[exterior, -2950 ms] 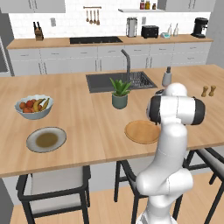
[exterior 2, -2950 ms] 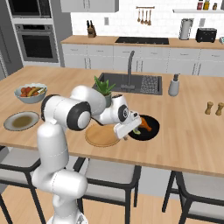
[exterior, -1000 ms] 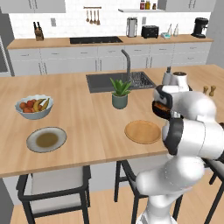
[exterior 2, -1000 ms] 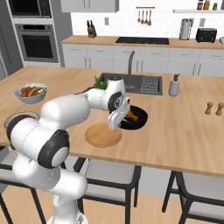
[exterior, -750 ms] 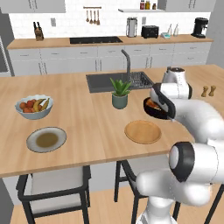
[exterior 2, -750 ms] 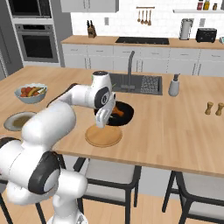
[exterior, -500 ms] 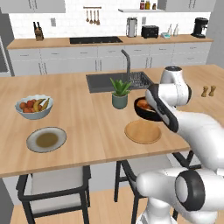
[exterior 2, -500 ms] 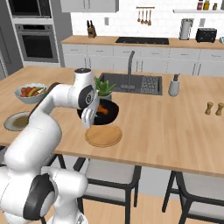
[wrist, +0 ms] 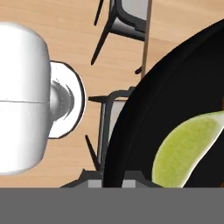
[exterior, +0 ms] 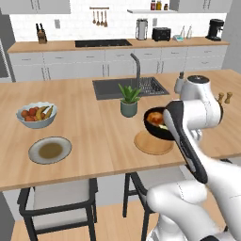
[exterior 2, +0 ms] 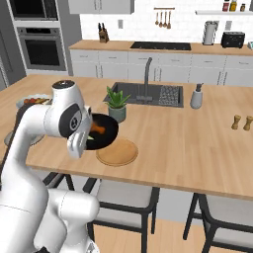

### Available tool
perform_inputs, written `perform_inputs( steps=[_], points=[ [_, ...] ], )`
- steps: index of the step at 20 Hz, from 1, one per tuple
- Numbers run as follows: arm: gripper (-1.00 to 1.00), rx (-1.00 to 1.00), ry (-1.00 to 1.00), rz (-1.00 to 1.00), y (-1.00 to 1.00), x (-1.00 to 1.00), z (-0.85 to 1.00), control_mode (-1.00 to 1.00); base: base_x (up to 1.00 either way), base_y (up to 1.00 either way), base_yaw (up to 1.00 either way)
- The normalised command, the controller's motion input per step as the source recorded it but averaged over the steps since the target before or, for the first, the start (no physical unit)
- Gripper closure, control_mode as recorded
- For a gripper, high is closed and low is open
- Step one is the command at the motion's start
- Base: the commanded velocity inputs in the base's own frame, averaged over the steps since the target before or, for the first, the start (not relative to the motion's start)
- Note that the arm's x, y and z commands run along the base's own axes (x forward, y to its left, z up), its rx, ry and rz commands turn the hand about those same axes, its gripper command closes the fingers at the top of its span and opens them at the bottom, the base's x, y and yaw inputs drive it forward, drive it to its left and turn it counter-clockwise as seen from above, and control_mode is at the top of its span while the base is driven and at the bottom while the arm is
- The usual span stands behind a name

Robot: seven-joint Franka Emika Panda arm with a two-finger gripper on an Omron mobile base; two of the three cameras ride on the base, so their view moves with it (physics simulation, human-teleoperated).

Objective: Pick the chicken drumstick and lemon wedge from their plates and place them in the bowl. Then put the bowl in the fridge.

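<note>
The pincer (wrist: 113,181) is clamped nearly shut on the rim of the black bowl (exterior 2: 101,134), which it holds lifted clear of the tabletop (exterior: 94,136), above the near edge beside the one tan wooden plate (exterior: 153,142). In the hand view its two dark tips sit at the bowl's rim. Inside the bowl lie one chicken drumstick (exterior 2: 97,129), orange-brown, and one pale yellow-green lemon wedge (wrist: 188,148), close against the bowl's inner wall. Nearer the arm's left, one grey plate (exterior: 50,149) with a brownish centre rests on the tabletop, and just beyond it stands one white fruit bowl (exterior: 36,115). Past the held bowl stands one potted plant (exterior: 129,100), then one sink (exterior: 129,86) with its tap. Two small pepper mills (exterior 2: 242,122) stand close together to the right.
</note>
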Motion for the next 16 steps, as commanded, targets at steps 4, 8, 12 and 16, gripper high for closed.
perform_inputs(
  steps=[4,8,12,16],
  points=[
    [1.00,0.00,-0.07,-0.01,-0.02,-0.69,0.02,-1.00,0.00,0.00,0.00],
    [1.00,0.00,-0.06,0.00,0.00,-0.48,0.00,-1.00,0.00,0.00,0.00],
    [1.00,0.00,-0.16,0.00,0.00,-0.83,0.00,-1.00,0.00,0.00,0.00],
    [1.00,-0.01,-0.20,0.00,0.00,-0.77,0.11,-1.00,0.00,0.00,0.00]
  ],
)
